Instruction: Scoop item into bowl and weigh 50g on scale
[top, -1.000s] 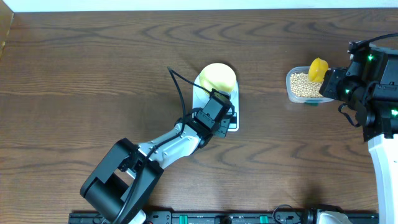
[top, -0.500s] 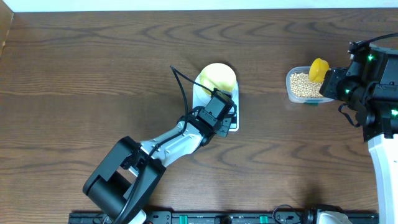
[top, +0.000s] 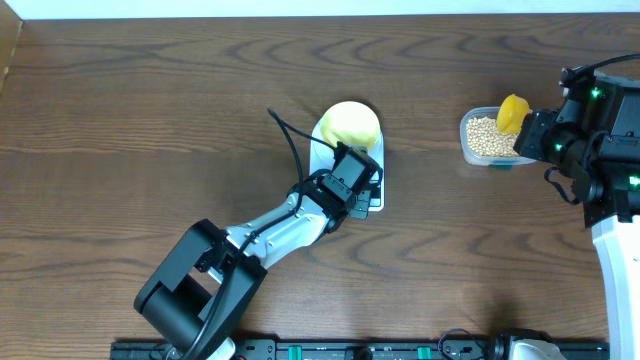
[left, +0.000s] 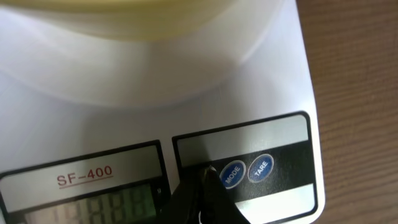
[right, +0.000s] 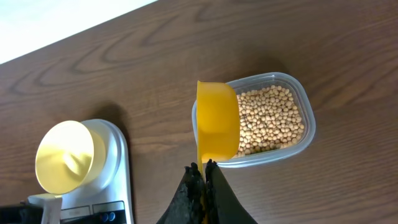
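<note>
Two buttons (left: 232, 175) on scale (left: 273, 87), MODE, TARE — legible left wrist only

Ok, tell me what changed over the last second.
The left end effector, shut, wobbled very slightly but remains at the scale's button panel. Nothing was grasped or released. The right end effector, gripping the scoop, the bowl and the beans stayed put.

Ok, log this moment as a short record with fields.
bowl: on the scale, looks empty
beans: in the clear tub
left gripper: shut, tip at the scale's button panel, beside the MODE button
right gripper: shut on the yellow scoop by its handle, scoop at the tub's edge
</note>
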